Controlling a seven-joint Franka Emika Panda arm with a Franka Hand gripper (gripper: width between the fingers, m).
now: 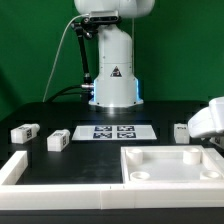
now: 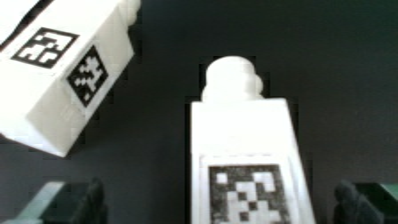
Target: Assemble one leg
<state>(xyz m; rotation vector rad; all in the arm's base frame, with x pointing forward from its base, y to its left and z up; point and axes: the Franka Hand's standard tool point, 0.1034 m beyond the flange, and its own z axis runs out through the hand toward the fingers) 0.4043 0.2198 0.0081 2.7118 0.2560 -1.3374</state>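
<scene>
Hanging low over the black table at the exterior view's right, the gripper is only a blurred white shape there. In the wrist view the gripper is spread wide. Its two dark fingers stand on both sides of a leg, with a clear gap on each side, so they do not touch it. This leg lies flat on the table. Its rounded peg points away from the fingers and its tag faces the camera. A second leg lies near it, turned at an angle and not touching, with tags on two faces.

In the exterior view a right-side leg shows just beside the gripper; I cannot tell which of the two it is. A third leg and a fourth leg lie near each other at the exterior view's left, well apart from the gripper. The marker board lies between them and the right-side leg, in front of the robot base. The big white tray piece lies nearer the camera, toward the right. A white rail runs along the left and the front.
</scene>
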